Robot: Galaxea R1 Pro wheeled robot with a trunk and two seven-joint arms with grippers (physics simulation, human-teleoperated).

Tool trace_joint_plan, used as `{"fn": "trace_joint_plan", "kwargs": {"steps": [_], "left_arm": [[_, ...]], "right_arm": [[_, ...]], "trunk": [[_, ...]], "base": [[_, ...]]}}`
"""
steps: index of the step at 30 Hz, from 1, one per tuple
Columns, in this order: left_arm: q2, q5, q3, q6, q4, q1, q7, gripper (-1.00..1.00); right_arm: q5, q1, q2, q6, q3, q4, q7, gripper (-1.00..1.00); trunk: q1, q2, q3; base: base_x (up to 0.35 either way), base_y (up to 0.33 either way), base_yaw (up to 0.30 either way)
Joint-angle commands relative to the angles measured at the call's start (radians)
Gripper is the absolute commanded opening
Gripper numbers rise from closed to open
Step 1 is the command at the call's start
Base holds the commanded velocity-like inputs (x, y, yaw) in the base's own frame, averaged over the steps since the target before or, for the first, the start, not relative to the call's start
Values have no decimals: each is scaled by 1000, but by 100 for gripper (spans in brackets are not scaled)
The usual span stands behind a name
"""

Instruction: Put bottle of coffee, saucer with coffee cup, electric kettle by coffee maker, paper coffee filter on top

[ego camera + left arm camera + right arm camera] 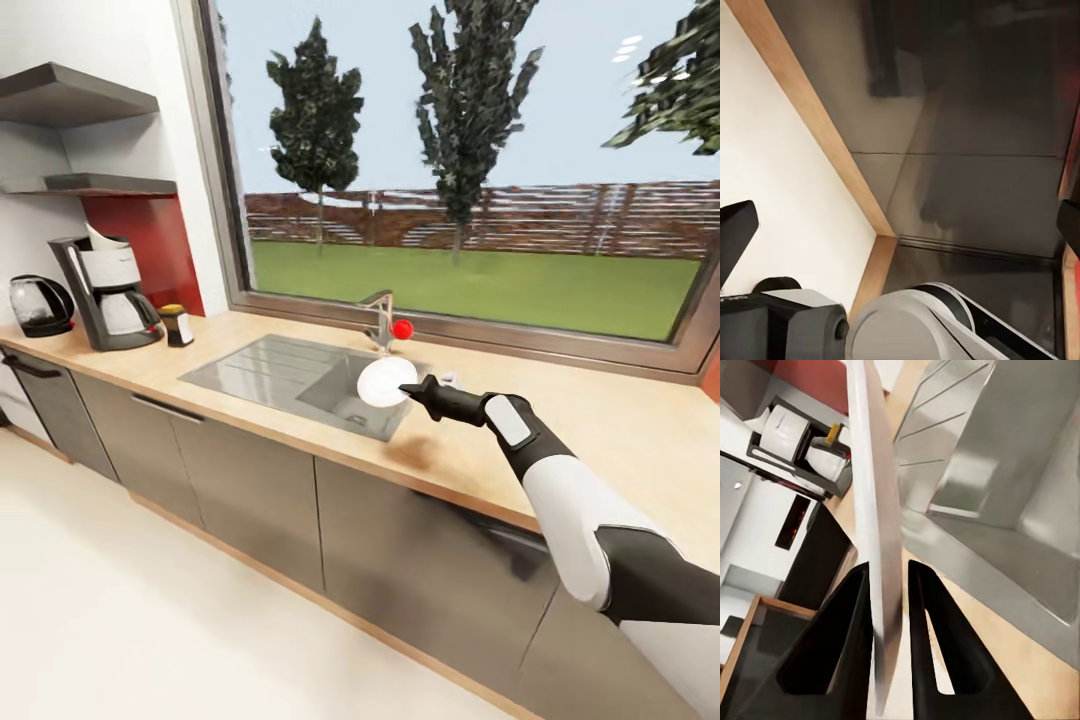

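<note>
My right gripper (415, 392) is shut on the white saucer (385, 383), holding it on edge above the sink (290, 370). In the right wrist view the saucer (879, 547) runs edge-on between the two black fingers (832, 645). At the far left of the countertop (450, 470) stand the coffee maker (108, 295) with a white paper coffee filter (103, 238) on top, the electric kettle (40, 305) to its left and the bottle of coffee (177, 325) to its right. My left gripper (900, 225) is open, low over the floor by the cabinets. The coffee cup is out of view.
A tap (383, 320) with a red knob (403, 329) stands behind the sink. The thin kitchen shelf (110, 185) and a thicker grey shelf (70, 95) hang above the coffee maker. A big window (470, 170) runs behind the counter. Dark cabinet fronts (250, 490) lie below.
</note>
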Motion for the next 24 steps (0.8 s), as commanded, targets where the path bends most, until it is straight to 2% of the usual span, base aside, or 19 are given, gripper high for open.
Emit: {"fn": "trace_joint_plan", "kwargs": {"steps": [1,5,19,24], "left_arm": [[0,-4,4,11,0,0,-3,100],[0,-4,4,11,0,0,-3,100],[0,-4,4,11,-1,0,-3,100],[0,-4,4,11,-1,0,-3,100]], "right_arm": [[-3,-1,1,7,-6,0,2,-100],[-3,-1,1,7,-6,0,2,-100],[-3,-1,2,7,-5,0,1,-100],[-3,-1,2,7,-7,0,1,-100]], "trunk": [[0,-1,-1],[0,-1,-1],[0,-1,-1],[0,-1,-1]], "base": [[196,250,33],[148,276,155],[114,291,258],[283,179,66]]}}
